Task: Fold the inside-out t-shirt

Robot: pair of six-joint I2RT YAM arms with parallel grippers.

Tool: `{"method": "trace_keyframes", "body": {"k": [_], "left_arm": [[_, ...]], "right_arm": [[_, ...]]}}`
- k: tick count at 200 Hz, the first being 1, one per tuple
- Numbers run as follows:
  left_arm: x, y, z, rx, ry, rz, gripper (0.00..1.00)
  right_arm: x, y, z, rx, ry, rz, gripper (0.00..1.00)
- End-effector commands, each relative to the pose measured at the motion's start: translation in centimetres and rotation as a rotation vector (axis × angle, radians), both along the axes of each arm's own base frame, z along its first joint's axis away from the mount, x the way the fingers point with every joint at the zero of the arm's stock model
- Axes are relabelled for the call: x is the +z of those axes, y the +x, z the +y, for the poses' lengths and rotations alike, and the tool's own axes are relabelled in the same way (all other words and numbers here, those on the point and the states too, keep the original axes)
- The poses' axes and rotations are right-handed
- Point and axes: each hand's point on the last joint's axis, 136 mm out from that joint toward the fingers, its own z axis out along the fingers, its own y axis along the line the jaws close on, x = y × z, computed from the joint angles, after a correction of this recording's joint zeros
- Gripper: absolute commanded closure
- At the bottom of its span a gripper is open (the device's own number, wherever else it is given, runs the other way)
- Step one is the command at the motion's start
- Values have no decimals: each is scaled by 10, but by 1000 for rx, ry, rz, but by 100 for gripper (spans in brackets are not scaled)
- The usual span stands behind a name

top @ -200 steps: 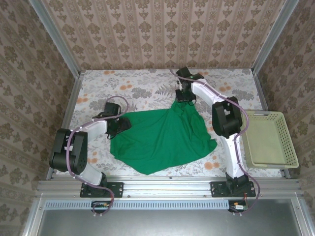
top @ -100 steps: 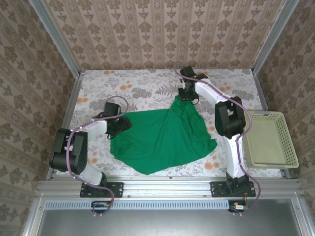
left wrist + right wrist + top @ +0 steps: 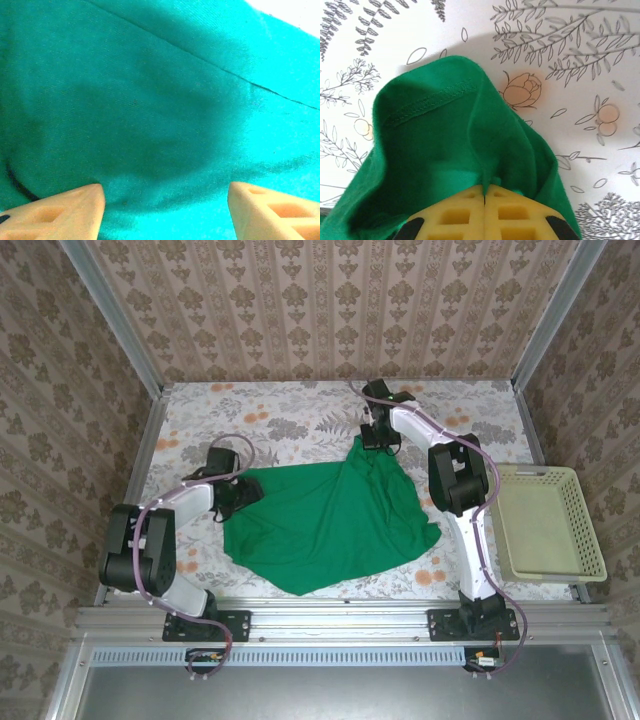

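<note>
Bright, even light; left wrist view soft, shadow on t-shirt (image 3: 150,130), glare top right.

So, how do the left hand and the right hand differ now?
The left hand is open, while the right hand is shut. The right hand pinches a fold of the plain bright green cloth t-shirt; the left hand grips nothing. The left hand is at the shirt's left edge, the right hand at its far tip. Both are at the shirt.

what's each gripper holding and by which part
The right gripper is shut on the bright green cloth t-shirt, pinching a fold by the stitched hem at its far tip. The left gripper is open, holding nothing.
</note>
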Motion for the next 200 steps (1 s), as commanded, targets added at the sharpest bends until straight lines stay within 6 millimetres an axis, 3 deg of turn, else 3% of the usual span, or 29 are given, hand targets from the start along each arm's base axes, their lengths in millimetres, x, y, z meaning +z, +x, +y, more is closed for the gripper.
{"method": "trace_keyframes", "body": {"k": [1,30,59,93,136,174,200], "left_arm": [[28,1,27,75,36,-3,30],[60,18,74,211,92,-46,28],[69,35,107,303,129,-52,27],[70,70,90,233,72,-63,33],[48,72,80,220,68,4,39],[27,75,81,222,66,32,44],[18,83,70,202,4,29,51]], "right_arm": [[47,3,-13,-7,-68,-80,100],[99,-4,-21,-4,-77,-181,100],[120,-15,-24,-8,-56,-228,100],[127,-24,-21,-7,-7,-251,100],[131,-30,-25,-13,-8,-263,100],[145,-34,-32,-33,4,-300,100],[154,-37,-36,-43,5,-315,100]]}}
